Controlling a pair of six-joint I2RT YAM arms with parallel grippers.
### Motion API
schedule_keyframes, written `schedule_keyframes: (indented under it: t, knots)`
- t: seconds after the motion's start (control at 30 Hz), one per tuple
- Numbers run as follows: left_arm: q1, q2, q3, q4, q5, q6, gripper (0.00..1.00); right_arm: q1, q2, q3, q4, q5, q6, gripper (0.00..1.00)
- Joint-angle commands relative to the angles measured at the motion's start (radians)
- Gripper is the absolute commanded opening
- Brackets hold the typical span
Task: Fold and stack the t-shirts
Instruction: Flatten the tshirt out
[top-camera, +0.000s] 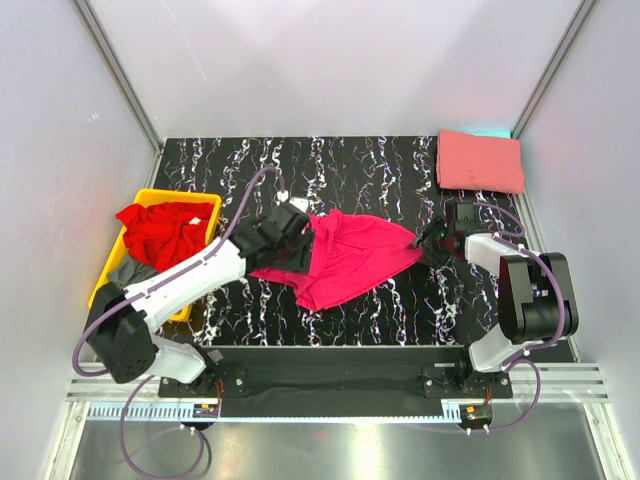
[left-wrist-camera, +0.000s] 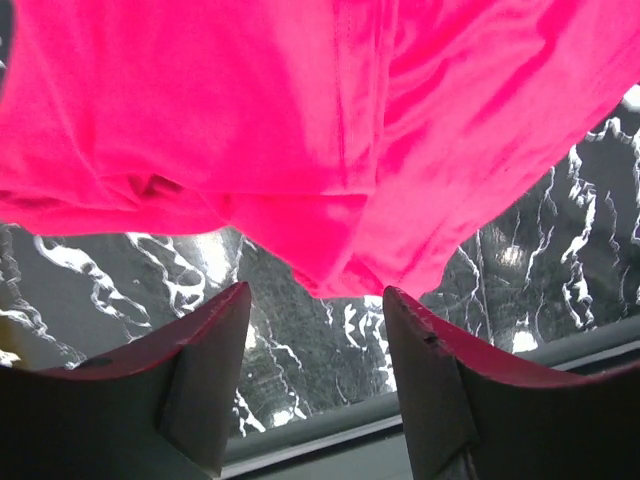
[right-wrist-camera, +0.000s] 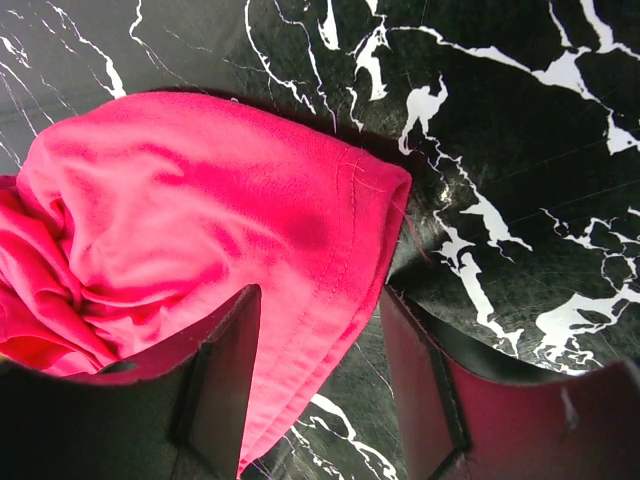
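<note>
Clearly parted, the jaws of the left gripper stand moderately open and grip nothing; the magenta t-shirt lies bunched just beyond their tips. The right gripper has its jaws about as wide, straddling the shirt's stitched hem without pinching it. From above, that shirt is spread at the middle of the black marbled table, with the left gripper at its 10 o'clock edge and the right at 3 o'clock. A folded salmon t-shirt sits in the table's 1 o'clock corner. The red t-shirt and grey t-shirt lie in the yellow bin at 9 o'clock.
</note>
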Motion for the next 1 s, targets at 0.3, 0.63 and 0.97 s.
schedule_keyframes:
  t: [0.3,0.63,0.97]
  knots:
    - [0.025,0.440,0.441,0.007,-0.200,-0.063,0.60,0.004,-0.086,-0.039,-0.046,0.016,-0.038,0.57]
    - [0.041,0.612,0.662,-0.088,-0.272,-0.247,0.71,0.009,-0.116,-0.047,-0.039,-0.020,-0.047,0.57]
    - [0.067,0.687,0.776,-0.266,-0.312,-0.532,0.56,0.009,-0.125,-0.050,-0.043,-0.004,-0.082,0.59]
